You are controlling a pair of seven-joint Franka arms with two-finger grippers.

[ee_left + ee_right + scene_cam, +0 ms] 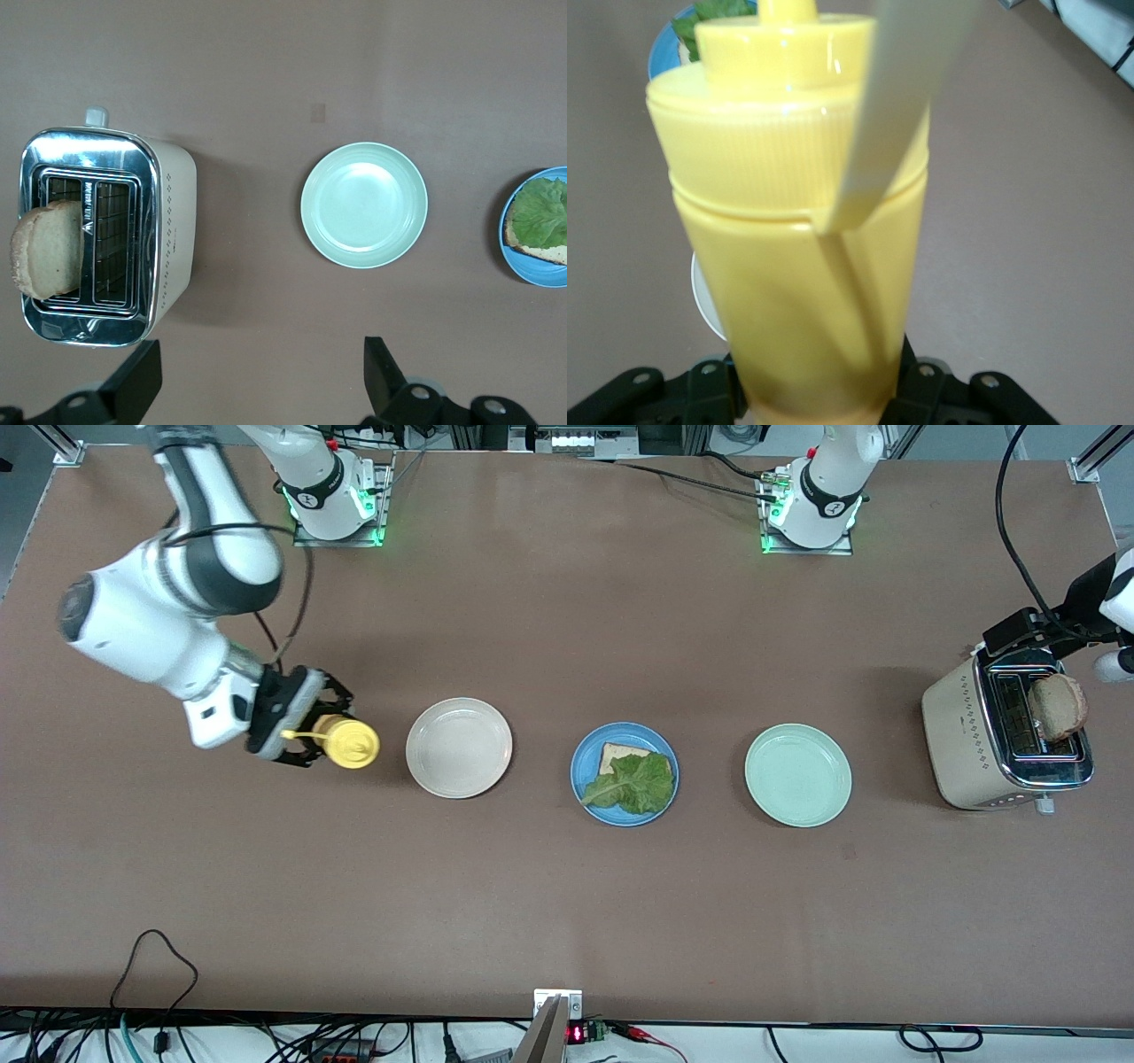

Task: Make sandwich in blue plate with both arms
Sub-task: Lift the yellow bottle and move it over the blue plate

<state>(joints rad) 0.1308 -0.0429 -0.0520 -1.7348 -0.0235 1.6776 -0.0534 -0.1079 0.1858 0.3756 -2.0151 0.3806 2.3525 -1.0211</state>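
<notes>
Right now I see the blue plate mid-table, in a row between the cream plate and the mint-green plate. On it lies one bread slice with a lettuce leaf laid over it, uncovered; so the sandwich is only half built.

My right gripper hangs over the table at the right arm's end, just beside the cream plate, its jaws clamped on a yellow squeeze bottle. In the right wrist view the bottle fills the frame, with a ribbed cap and no label I can read.

My left gripper hovers above the toaster at the left arm's end, fingers spread wide and holding nothing. A second bread slice stands in a toaster slot, sticking well up out of it. Small print on the toaster's top is too fine for me to read.
</notes>
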